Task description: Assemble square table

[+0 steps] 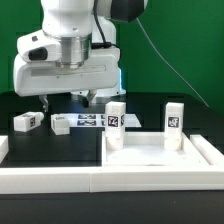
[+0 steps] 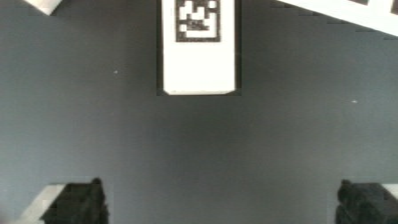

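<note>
Nearest, the rail (image 1: 50,182) ran along the front of the tabletop (image 1: 160,158); not your part. The tabletop lay flat, rim up. At its far corners two legs stood upright, the left standing leg (image 1: 116,118) and the right standing leg (image 1: 175,120); couldn't tell if they were seated tight. Beyond the tabletop, toward the exterior view's left, lay the marker board (image 1: 90,121), then the near loose leg (image 1: 60,123) and the far loose leg (image 1: 27,121), both on their sides.

Your gripper (image 1: 67,100) hung over those two, fingers spread wide, holding nothing. In the wrist view a lying leg (image 2: 199,45) sat ahead of the fingertips (image 2: 71,205), not between them; which loose one, unclear.

The legs looked like hard plastic: probably light, stiff, a bit slippery. You'd have done best pinching across the long flat sides, mid-length. The tabletop looked too wide for the fingers; only the rim would do.
</note>
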You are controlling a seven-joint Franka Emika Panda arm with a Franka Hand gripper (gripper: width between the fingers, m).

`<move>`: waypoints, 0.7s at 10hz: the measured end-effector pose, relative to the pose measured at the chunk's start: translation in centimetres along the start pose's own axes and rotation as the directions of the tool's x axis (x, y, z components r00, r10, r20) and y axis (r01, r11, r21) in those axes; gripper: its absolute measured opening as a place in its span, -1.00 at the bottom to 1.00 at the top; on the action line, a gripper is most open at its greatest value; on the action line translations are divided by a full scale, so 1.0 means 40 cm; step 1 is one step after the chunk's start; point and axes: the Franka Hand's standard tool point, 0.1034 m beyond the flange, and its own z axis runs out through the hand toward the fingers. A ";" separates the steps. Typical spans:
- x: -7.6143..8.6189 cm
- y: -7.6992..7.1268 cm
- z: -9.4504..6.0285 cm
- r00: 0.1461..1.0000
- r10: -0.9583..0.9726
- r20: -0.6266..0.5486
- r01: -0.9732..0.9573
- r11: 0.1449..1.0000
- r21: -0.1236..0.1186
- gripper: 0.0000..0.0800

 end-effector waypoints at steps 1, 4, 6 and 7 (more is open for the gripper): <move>0.000 0.000 0.000 1.000 0.000 0.000 0.000 1.000 0.000 0.62; -0.013 0.007 0.032 0.999 0.037 0.009 -0.037 0.999 -0.017 0.62; -0.014 0.013 0.033 1.000 0.026 0.007 -0.026 1.000 -0.017 0.62; -0.014 0.013 0.034 1.000 0.025 0.007 -0.025 1.000 -0.017 0.62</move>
